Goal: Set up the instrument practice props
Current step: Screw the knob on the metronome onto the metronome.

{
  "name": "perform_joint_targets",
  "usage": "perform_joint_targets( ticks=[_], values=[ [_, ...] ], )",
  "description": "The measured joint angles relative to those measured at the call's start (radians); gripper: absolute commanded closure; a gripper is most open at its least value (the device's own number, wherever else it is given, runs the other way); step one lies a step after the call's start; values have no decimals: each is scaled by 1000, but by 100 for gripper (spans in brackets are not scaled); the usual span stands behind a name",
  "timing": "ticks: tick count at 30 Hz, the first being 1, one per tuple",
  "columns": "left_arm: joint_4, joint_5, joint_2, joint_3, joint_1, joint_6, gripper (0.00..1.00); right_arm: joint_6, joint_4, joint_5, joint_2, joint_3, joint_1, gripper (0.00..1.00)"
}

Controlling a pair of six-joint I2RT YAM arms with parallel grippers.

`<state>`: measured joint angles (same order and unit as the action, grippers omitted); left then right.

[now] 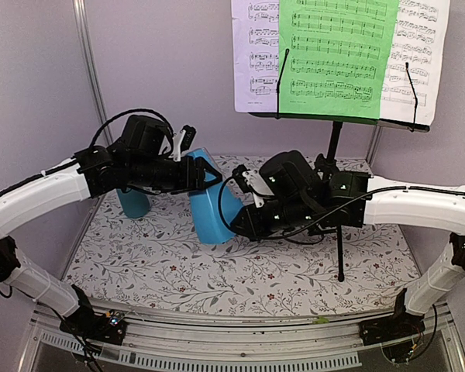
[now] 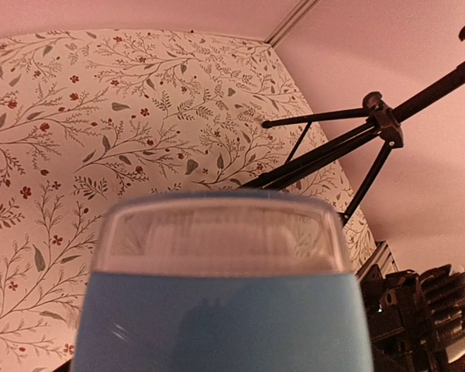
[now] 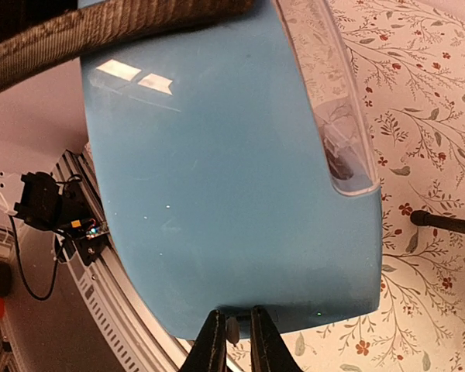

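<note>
The blue pyramid metronome point(image 1: 209, 209) is held tilted in the air above the floral mat. My left gripper point(image 1: 204, 175) is shut on its top; in the left wrist view the metronome point(image 2: 217, 318) with its clear front cover fills the bottom and my fingers are hidden. My right gripper point(image 3: 234, 337) is shut on a small grey knob on the metronome's side point(image 3: 217, 170); it sits at the metronome's lower right in the top view point(image 1: 244, 221). The black music stand point(image 1: 335, 143) stands at the back right and holds white pages point(image 1: 256, 54) and a green page point(image 1: 337, 54).
A teal cup point(image 1: 133, 203) stands behind my left arm at the back left. The stand's thin tripod legs point(image 2: 349, 143) spread over the mat, one reaching forward point(image 1: 339, 248) beside my right arm. The table's front rail point(image 3: 85, 232) lies close by.
</note>
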<state>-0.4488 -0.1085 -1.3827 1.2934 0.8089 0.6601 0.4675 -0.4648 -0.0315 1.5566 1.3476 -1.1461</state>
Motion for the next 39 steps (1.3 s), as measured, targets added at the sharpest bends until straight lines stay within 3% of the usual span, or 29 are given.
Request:
perform_joint_targets(
  ticks=[4,12,24,31,39],
  values=[
    [-2,-14,-5,0,-7,0,100,-19,-12,-20,8,11,-15,100],
    [-25,-45,-29,17,-14,-3,100,-153,-35,-90,15,19,-49,100],
    [-105,-134,-68,50,-22,-73,100,-805,257,-352,-19,-191,-186,100],
    [-112,-188,-74,51,-27,-114,100,-1206,439,-414,-42,-302,-229,100],
    [-113,-209,-72,53,-29,-134,100,-1451,532,-415,-58,-357,-239,100]
  ],
)
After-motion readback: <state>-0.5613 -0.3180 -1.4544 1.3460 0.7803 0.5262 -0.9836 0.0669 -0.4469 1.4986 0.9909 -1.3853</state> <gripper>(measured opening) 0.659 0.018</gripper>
